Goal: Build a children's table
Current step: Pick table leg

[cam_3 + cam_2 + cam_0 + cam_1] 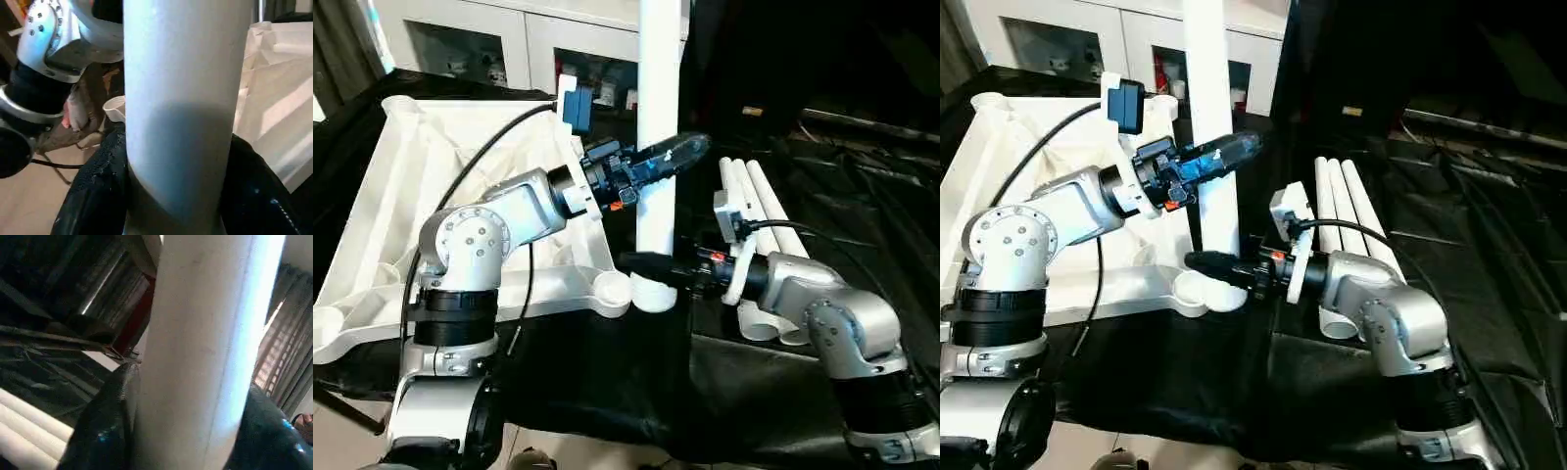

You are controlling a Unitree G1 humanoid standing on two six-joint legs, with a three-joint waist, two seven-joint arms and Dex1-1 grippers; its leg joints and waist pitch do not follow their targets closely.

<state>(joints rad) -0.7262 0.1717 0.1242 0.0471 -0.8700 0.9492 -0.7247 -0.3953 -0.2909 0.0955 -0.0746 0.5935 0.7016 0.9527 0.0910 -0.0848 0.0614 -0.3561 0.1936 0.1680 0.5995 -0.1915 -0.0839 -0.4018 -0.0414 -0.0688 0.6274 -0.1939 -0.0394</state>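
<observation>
You have one white leg (658, 117) held upright, its foot hanging free beside the round corner socket (652, 293) of the table top (460, 196). The top lies upside down on the black-covered counter (754, 382), ribbed side up, on the left of the scene.

Your left gripper (658, 162) is clamped on the leg about midway up, one black finger (100, 431) on each side of the tube. Your right gripper (651, 262) grips the same leg lower down, just above the foot, its fingers (98, 191) pressed against both sides.

The three other legs (759, 225) lie side by side on the counter to the right of the upright leg, behind your right forearm. White cabinets (509, 39) stand at the back beyond the top.
</observation>
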